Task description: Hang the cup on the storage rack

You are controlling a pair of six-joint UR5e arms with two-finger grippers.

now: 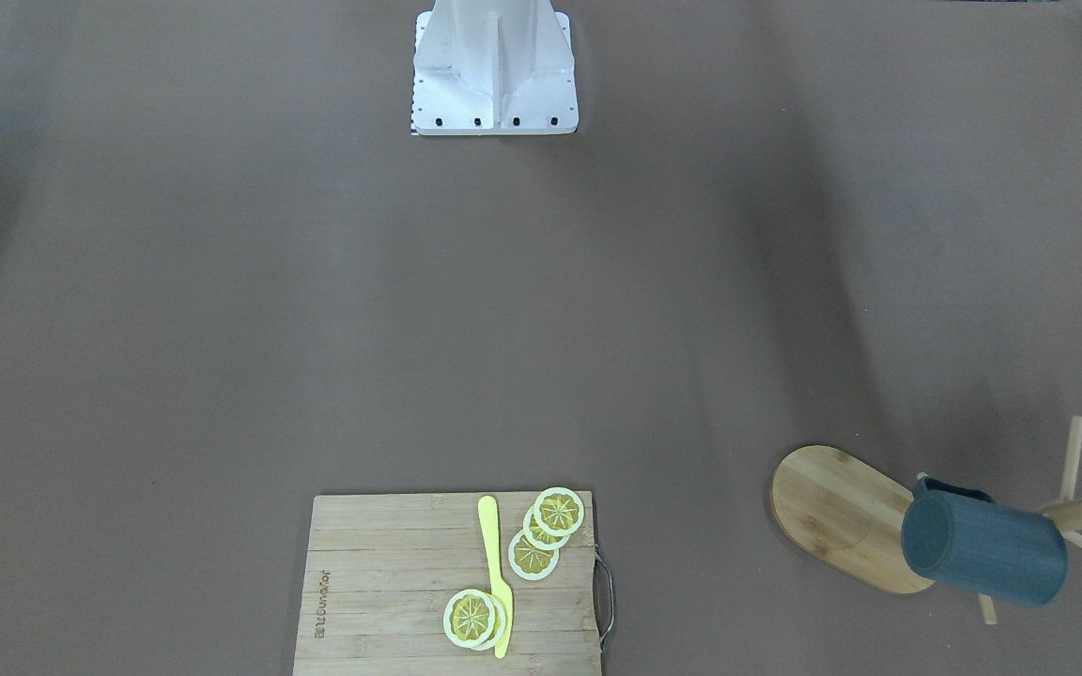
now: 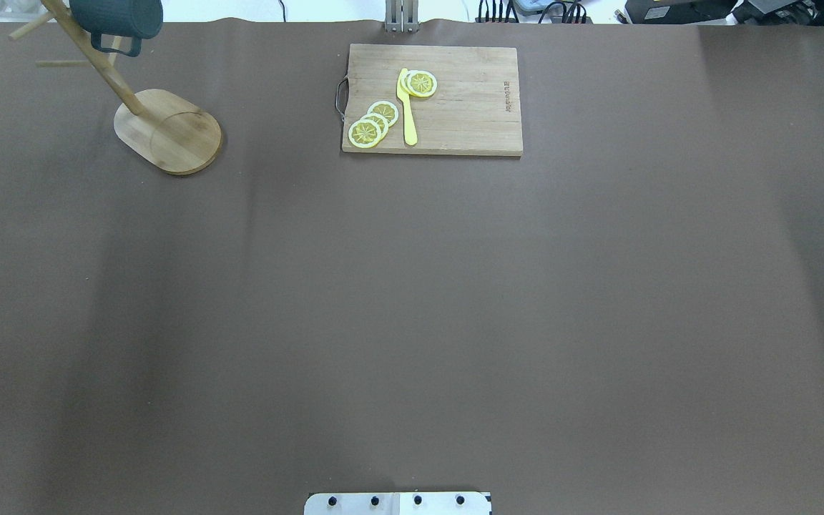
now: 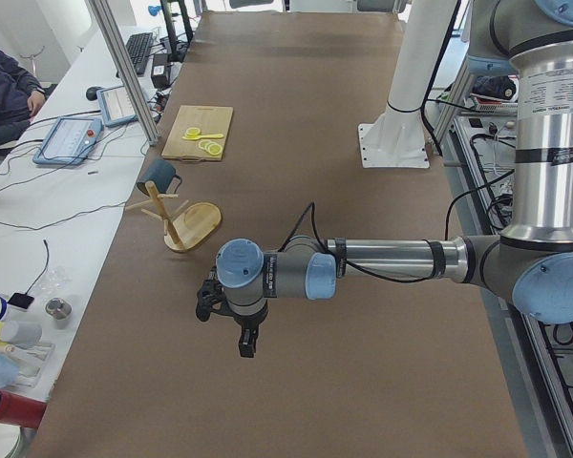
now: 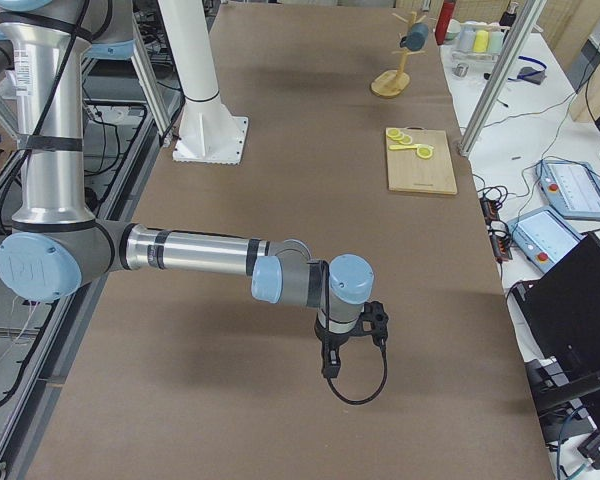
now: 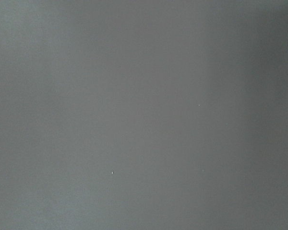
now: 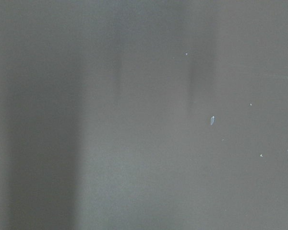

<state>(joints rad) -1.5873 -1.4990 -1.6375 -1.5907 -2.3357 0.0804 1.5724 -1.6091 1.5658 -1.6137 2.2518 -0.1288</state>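
Observation:
The slate-blue cup [image 1: 982,549] hangs by its handle on a peg of the bamboo storage rack [image 1: 832,512], at the table's far left corner. Both also show in the overhead view, the cup [image 2: 115,18] above the rack's oval base [image 2: 169,132]. My left gripper [image 3: 227,322] shows only in the exterior left view, high over bare table and well away from the rack [image 3: 196,224]. My right gripper [image 4: 350,345] shows only in the exterior right view, far from the rack [image 4: 390,85]. I cannot tell whether either is open or shut. Both wrist views show only brown table.
A wooden cutting board [image 2: 469,100] with lemon slices [image 2: 373,125] and a yellow knife [image 2: 407,107] lies at the far middle edge. The robot's white base [image 1: 494,70] stands at the near edge. A metal post [image 3: 124,72] stands by the board.

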